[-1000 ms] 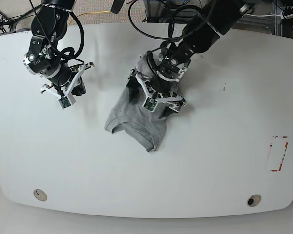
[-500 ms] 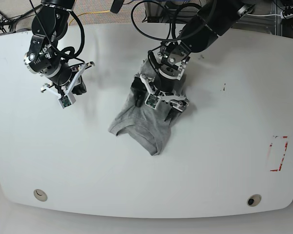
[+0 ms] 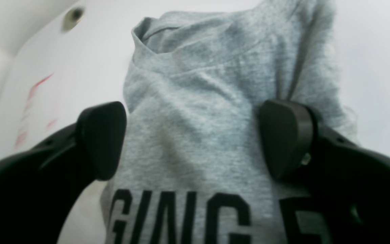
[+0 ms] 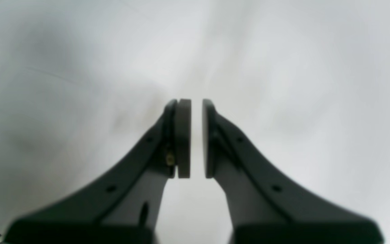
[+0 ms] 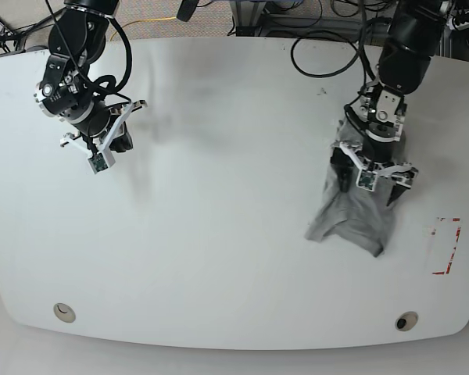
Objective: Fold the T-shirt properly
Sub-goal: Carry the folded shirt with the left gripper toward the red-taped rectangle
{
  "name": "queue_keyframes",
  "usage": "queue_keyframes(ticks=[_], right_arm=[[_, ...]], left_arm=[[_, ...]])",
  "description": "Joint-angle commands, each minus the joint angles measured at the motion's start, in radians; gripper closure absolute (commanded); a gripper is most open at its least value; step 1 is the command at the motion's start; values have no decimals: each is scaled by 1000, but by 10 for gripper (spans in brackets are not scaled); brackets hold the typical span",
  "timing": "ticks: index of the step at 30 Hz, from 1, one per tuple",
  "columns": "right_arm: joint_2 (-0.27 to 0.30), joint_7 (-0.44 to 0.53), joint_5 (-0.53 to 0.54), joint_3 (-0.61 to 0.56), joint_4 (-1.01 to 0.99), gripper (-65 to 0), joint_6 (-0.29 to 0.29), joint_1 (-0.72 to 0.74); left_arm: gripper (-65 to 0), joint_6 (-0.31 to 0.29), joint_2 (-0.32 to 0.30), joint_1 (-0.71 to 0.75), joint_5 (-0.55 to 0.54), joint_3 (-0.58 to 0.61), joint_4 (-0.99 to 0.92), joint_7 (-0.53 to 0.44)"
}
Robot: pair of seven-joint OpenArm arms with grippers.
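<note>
The left gripper (image 5: 369,178) hangs over the T-shirt (image 5: 352,219), its jaws spread wide to either side of the bunched grey cloth and carrying it along. In the left wrist view the two dark pads (image 3: 102,139) flank the shirt (image 3: 195,135); its crumpled far end lies beyond the fingertips, and black print close under the camera reads "GING", with a further letter partly hidden. Beyond the shirt on that side, a red-marked rectangle (image 5: 445,246) sits near the table (image 5: 219,258) edge, and a round hole (image 5: 406,321) lies nearer the front rim. The right gripper (image 4: 196,137) is well apart over bare table, its pads nearly together with only a thin slit between, holding nothing. Since the earlier frames, the left gripper and shirt have shifted from mid-table towards the red mark; the right gripper has barely moved.
</note>
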Motion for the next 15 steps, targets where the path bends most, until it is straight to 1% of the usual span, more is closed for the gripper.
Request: queue_keyframes(ticks=[1, 5, 6, 9, 12, 15], right_arm=[[9, 15, 14, 4, 22, -51, 6, 9], [11, 15, 14, 4, 22, -51, 6, -5], [11, 15, 14, 4, 22, -51, 6, -6], [11, 17, 14, 4, 40, -51, 6, -11], [11, 18, 14, 4, 56, -51, 6, -28], [11, 21, 14, 4, 57, -51, 6, -40]], left_arm=[[-593, -101, -54, 51, 12, -102, -27, 145], [-593, -237, -92, 110, 13, -293, -28, 145], [-593, -262, -100, 116, 13, -326, -35, 145], [-593, -369, -137, 127, 12, -444, -93, 145], [-593, -435, -173, 127, 12, -525, -151, 145], [-593, -475, -218, 127, 12, -583, -196, 145]])
